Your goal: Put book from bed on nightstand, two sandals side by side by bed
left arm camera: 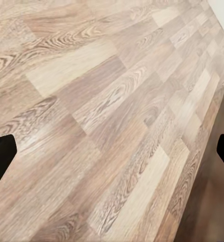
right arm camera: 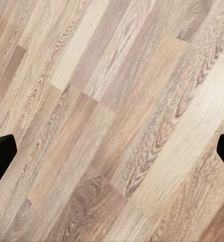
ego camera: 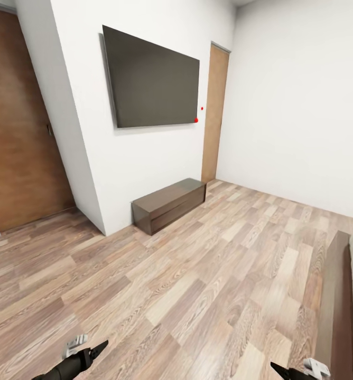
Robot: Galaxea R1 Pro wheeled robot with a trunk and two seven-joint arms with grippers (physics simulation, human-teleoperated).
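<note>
Grippers hang low and forward, close to the robot's body: the left gripper (ego camera: 89, 351) and the right gripper (ego camera: 298, 369) peek in at the near edge of the head view. In each wrist view the dark fingertips (left arm camera: 1, 159) sit far apart at the two sides with nothing but plank floor between them, so both hands are spread wide and carry nothing. That looks like a travelling pose, arms tucked so they clear furniture while the base rolls.

Just beyond the right arm runs the dark wooden frame of the bed (ego camera: 337, 301), with a sliver of white mattress beside it at the right edge. So the robot stands alongside the bed, which is where the book and sandals should be sought; none of the three can be seen from here, nor a nightstand.

Further off, bare wood floor (ego camera: 187, 285) stretches to a low dark bench cabinet (ego camera: 168, 205) against the wall. Above it hangs a black television (ego camera: 152, 79), with a brown door (ego camera: 214, 113) in the corner beyond.
</note>
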